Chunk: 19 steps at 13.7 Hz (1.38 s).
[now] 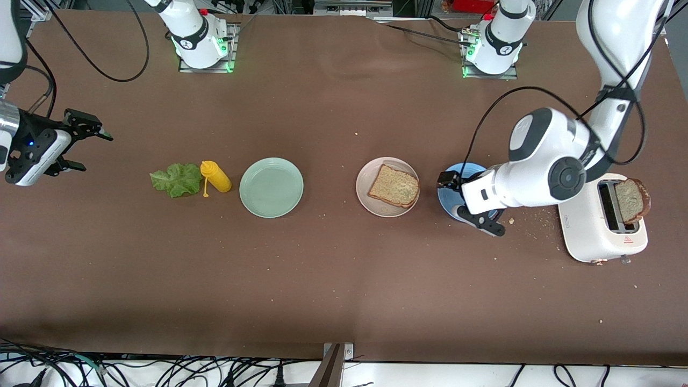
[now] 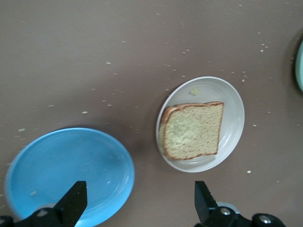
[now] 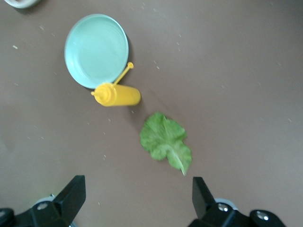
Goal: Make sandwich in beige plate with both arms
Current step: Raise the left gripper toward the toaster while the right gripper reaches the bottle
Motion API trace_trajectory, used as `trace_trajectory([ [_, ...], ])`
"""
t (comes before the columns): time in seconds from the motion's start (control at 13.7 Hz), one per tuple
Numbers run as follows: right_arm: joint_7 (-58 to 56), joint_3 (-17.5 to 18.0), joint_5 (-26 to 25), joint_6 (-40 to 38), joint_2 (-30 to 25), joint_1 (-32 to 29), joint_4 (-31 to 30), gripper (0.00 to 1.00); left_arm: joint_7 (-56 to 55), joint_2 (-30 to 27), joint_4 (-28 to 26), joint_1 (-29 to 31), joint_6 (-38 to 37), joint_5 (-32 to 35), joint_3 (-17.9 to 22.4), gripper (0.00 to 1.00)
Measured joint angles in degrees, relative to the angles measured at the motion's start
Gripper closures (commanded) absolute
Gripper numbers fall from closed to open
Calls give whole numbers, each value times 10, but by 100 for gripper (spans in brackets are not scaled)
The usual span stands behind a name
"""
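Front view first: the left tool [image 1: 475, 201] hangs over the blue plate [image 1: 449, 196], fingers spread wide with nothing between them, and the left wrist view confirms it, black fingertips [image 2: 73, 203] parted, one over bare blue, the other over the desk. The right tool [image 1: 80, 145] hovers out at the right arm's end of the desk [image 1: 344, 279], also released and empty, with the lettuce leaf [image 1: 176, 179] not far off on the desk.

So where's the sandwich? Only its base so far: one bread slice [image 1: 394, 186] lies flat in the beige plate [image 1: 364, 188], slightly askew, one corner running up toward the rim. I'd say the lettuce is the step in hand now. To do it well, the right tool wants to come down over the leaf's thicker rib, pinch gently so it doesn't tear, and lift cleanly past the yellow squeeze bottle [image 1: 216, 176], which lies on its side right beside the leaf. Then lay it centred on the slice, not draped over the rim.

Containers, quickly: the mint-green plate [image 1: 271, 187] holds nothing. The blue plate is empty but for crumbs. The toaster [image 1: 602, 220] at the left arm's end has a second bread slice [image 1: 631, 200] poking out of one slot; the slot beside it looks empty. That one looks like the left arm's job, once the leaf is on.
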Motion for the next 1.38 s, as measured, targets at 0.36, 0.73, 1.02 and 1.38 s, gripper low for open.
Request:
trace_trajectory([
  [0.36,-95,-1,78,-4,44,-24,-1,0,-6,-74,25,37,-30,50,12,0],
  [0.73,-226,-2,158,-25,100,-60,-2,0,-4,-110,85,85,-125,71,16,0],
  [1.02,-312,-2,208,-36,139,-62,-2,0,-4,-119,129,85,-162,103,16,0],
  [1.38,-434,3,265,-61,218,-61,6,0,-5,-121,130,85,-163,103,16,0],
])
